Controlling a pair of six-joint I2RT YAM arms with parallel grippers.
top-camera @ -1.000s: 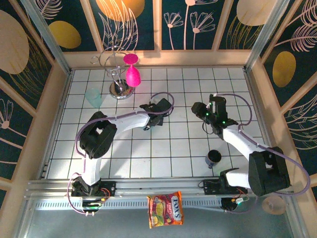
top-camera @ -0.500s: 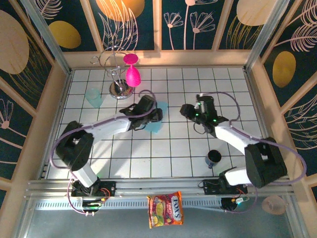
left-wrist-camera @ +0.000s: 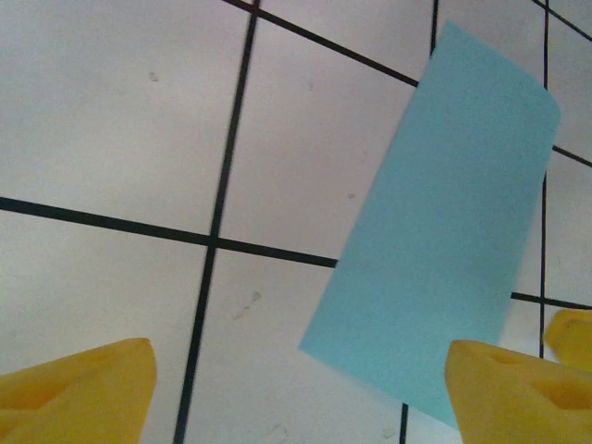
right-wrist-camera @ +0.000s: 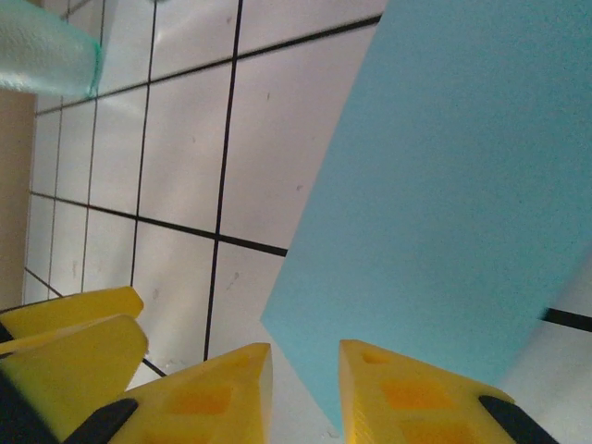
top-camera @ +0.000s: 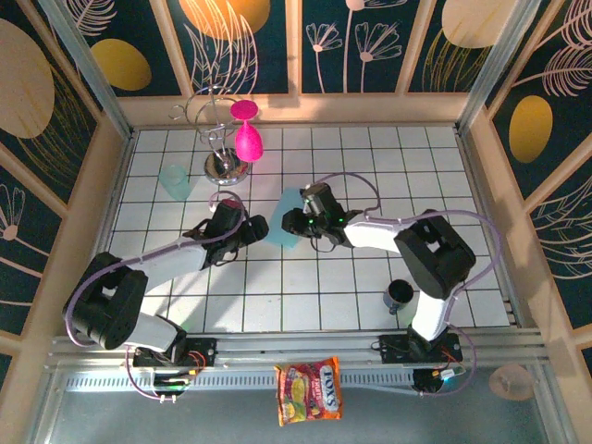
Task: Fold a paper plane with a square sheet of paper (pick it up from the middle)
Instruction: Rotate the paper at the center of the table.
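While a white grid-tiled table [top-camera: 370,166] is sitting inside dark floral walls [top-camera: 388,46], the square sheet of paper [top-camera: 286,222] is lying mid-table as a narrow rectangle. The left gripper [left-wrist-camera: 298,393] is spreading wide beside its corner, and the right gripper [right-wrist-camera: 305,398] is hovering narrowly parted at its edge.

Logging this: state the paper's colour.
The paper is plain light blue; left wrist view shows it best.

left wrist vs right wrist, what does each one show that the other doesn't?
Left wrist: the light-blue paper as a narrow rectangle, nearly whole, with the left gripper wide open at its near corner. Right wrist: the teal cup top left, and the right gripper, fingers narrowly parted at the paper's edge. Both: the paper lying on the gridded table.
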